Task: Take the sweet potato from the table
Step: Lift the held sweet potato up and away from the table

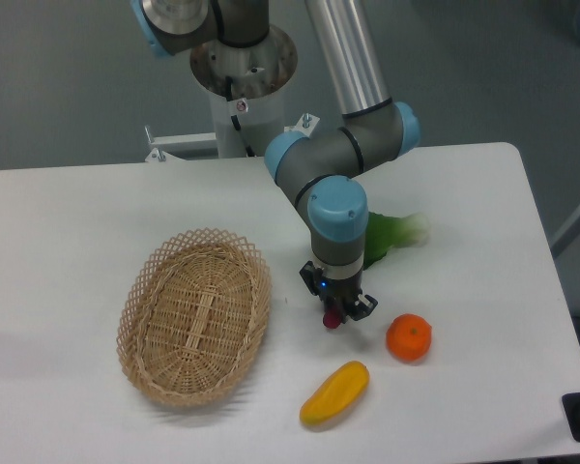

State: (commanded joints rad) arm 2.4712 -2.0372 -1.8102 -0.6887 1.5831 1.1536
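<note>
With its fingers drawn in on the sweet potato (333, 317) just left of the orange (408, 337), the gripper (336, 316) grasps it at table (97, 208) level; a straight lift likely follows.

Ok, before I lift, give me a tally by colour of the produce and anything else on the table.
Purple: 1, sweet potato between the fingers of the gripper
Orange: 1, round orange
Yellow: 1, elongated fruit
Green: 1, leafy vegetable partly behind the arm
Tan: 1, wicker basket
Total: 5 on the table
</note>
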